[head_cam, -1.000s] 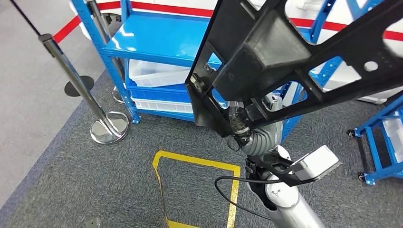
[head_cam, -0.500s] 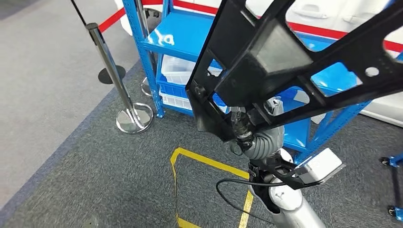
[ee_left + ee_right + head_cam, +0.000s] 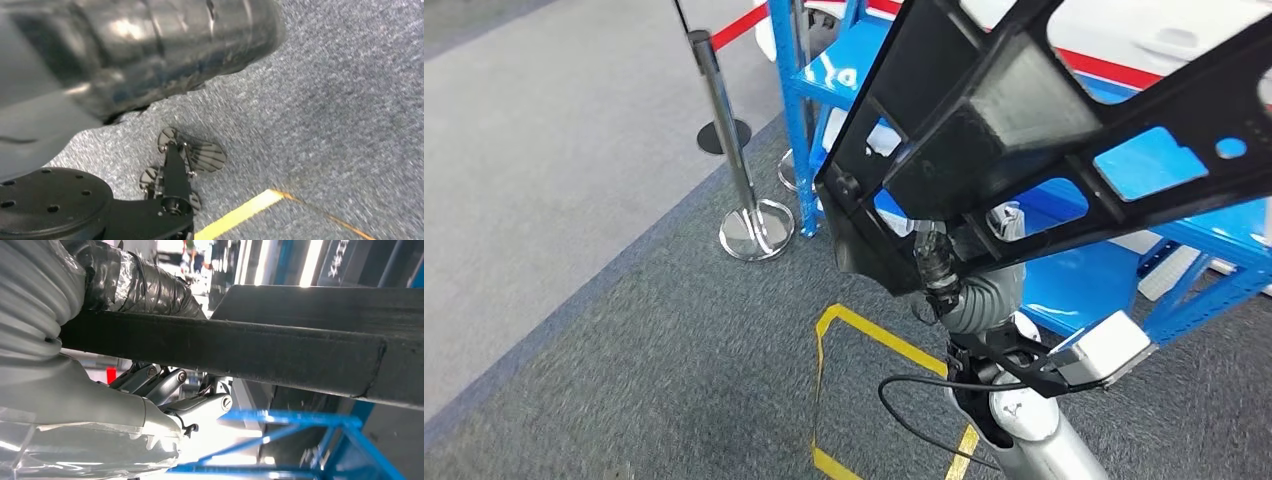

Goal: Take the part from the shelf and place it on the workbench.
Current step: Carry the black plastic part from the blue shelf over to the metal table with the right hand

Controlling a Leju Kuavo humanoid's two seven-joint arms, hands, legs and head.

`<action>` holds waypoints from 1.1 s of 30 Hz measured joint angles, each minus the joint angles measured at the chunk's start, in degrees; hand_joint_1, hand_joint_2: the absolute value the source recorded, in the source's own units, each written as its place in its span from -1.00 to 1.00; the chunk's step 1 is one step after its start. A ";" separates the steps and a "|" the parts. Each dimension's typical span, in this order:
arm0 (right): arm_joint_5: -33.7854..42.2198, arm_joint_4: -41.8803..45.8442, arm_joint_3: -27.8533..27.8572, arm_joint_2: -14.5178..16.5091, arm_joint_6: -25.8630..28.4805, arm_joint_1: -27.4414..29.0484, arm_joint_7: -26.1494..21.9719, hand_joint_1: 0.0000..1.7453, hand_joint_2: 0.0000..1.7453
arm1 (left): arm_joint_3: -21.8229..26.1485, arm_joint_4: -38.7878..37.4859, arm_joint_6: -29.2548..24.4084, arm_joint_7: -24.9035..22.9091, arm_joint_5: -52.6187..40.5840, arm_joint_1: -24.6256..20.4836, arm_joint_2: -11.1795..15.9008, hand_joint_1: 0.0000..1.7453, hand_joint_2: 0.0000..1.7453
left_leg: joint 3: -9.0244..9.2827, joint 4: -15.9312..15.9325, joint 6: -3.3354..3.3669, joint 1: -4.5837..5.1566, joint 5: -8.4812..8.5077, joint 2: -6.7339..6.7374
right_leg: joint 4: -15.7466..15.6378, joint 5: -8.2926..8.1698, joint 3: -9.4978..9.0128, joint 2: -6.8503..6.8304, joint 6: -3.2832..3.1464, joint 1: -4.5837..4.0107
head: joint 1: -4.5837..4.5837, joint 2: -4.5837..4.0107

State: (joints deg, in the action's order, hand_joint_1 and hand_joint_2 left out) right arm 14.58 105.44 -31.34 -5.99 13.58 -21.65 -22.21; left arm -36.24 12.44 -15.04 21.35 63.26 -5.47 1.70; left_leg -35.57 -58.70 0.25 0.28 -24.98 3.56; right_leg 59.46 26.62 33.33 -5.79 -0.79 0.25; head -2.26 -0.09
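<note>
Our right hand (image 3: 934, 262) grips the black part (image 3: 1024, 130) while walking; its long overhang could clip the blue shelf (image 3: 1114, 270); left hand's open and empty.

1. Large black part (image 3: 1024, 130) held high by the right hand (image 3: 934, 265); it spans the upper right of the head view and blocks the way forward on that side.
2. Blue shelf (image 3: 1114, 270) right behind the part, its corner post (image 3: 792, 110) upright; the part's lower edge sits close above the shelf's lower deck.
3. Chrome stanchion (image 3: 729, 140) just left of the post, round base (image 3: 757, 228) on the carpet, red rope (image 3: 739, 25) running off its top. Narrow gap between base and post.
4. Open grey carpet (image 3: 624, 340) to the left and near side; yellow floor tape (image 3: 874, 345) lies flat.
5. Black cable (image 3: 914, 410) loops off the right forearm, hanging free.
</note>
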 joint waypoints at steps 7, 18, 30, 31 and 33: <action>0.75 0.19 0.36 -0.08 -0.34 0.07 -0.83 1.00 1.00 | 0.00 -0.02 -0.07 -0.09 -0.39 0.05 -0.03 -1.00 -1.00 | 0.88 1.42 2.26 -0.42 0.78 -3.99 | 9.91 5.63 4.01 4.78 1.39 0.29 | 0.61 0.00; 0.89 0.33 0.48 -0.14 -0.81 0.61 -1.03 1.00 1.00 | 0.00 -0.05 -0.53 -0.02 -0.48 0.19 -0.02 -1.00 -1.00 | -1.01 -0.72 -0.05 -1.11 0.30 -11.60 | 1.08 -0.39 1.13 9.51 0.92 1.08 | 0.72 0.00; 1.00 0.39 0.54 -0.07 -0.84 0.86 -1.65 1.00 1.00 | -0.02 -0.13 -0.56 -0.03 -0.49 -0.08 -0.02 -1.00 -1.00 | -0.86 -0.90 0.30 0.11 0.48 0.09 | 0.29 0.47 -0.37 0.09 0.29 0.37 | 0.01 0.00; 1.01 0.39 0.54 -0.07 -0.85 0.86 -1.67 1.00 1.00 | -0.02 -0.13 -0.55 -0.02 -0.49 -0.17 0.00 -1.00 -1.00 | -0.61 -0.21 0.68 0.42 0.27 0.22 | 0.21 0.60 -0.53 -0.52 0.55 0.28 | 0.02 0.00; 1.08 0.42 0.54 -0.04 -0.91 0.85 -1.68 1.00 1.00 | -0.02 -0.14 -0.51 0.00 -0.49 -0.03 0.05 -1.00 -1.00 | -0.41 0.20 1.40 0.39 0.37 -1.21 | -0.04 0.90 -0.97 -1.53 1.22 0.19 | 0.02 0.00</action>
State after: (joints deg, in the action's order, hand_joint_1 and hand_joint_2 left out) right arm 15.66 105.86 -30.80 -6.03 12.68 -20.80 -23.90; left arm -36.26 12.30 -15.55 21.35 62.77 -5.50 1.75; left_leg -35.98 -58.50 1.66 0.67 -24.60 2.35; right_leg 59.42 27.52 32.35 -7.32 0.43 0.45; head -2.23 -0.09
